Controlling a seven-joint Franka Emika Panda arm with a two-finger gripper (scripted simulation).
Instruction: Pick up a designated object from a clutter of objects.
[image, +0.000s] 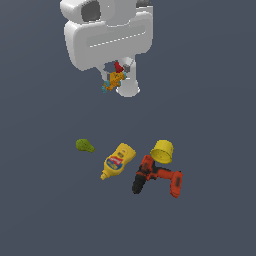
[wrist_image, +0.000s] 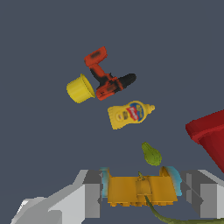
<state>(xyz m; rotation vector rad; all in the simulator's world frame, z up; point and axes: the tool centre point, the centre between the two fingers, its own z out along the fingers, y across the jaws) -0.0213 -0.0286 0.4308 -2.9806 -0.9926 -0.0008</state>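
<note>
My gripper (image: 116, 79) is shut on the tiny orange item (image: 115, 79) with blue-teal bits and a red tip, and holds it high above the floor. In the wrist view the orange body (wrist_image: 140, 190) sits between the two grey fingers (wrist_image: 92, 194), and its red tip (wrist_image: 210, 135) juts out at the side. The rest of the clutter lies far below: the green pear-like lump (image: 85, 145), the yellow mustard bottle (image: 118, 161), the yellow cup (image: 163, 151) and the red-and-black power drill (image: 157, 178).
The same things show in the wrist view: green lump (wrist_image: 151, 154), mustard bottle (wrist_image: 130, 114), yellow cup (wrist_image: 80, 89) and drill (wrist_image: 107, 75). They lie on a plain dark grey floor (image: 45, 210). The arm's white body (image: 107, 32) fills the upper part of the exterior view.
</note>
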